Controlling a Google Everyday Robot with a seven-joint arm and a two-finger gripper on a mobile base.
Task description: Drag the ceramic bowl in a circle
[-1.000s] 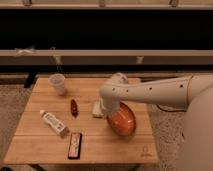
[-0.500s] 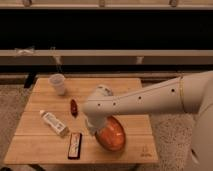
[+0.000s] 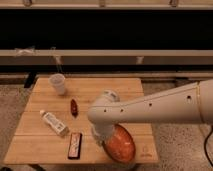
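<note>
The ceramic bowl (image 3: 120, 143) is orange-red and glossy. It is held in the air over the front of the wooden table (image 3: 125, 87), right of centre, close to the front edge, and its left part is hidden by my arm. My gripper (image 3: 102, 139) reaches down at the bowl's left rim, under the white wrist (image 3: 104, 112). The arm comes in from the right across the table.
A small white cup (image 3: 58, 82) stands at the back left. A small dark red object (image 3: 74, 106) lies left of centre. A white bottle (image 3: 54, 123) lies on its side at the left. A dark flat bar (image 3: 75, 145) lies near the front edge, left of the gripper.
The bowl and gripper have moved from the table's right-centre toward the front edge and leftward. The arm has swung toward the front over the table. The other objects have not moved.
</note>
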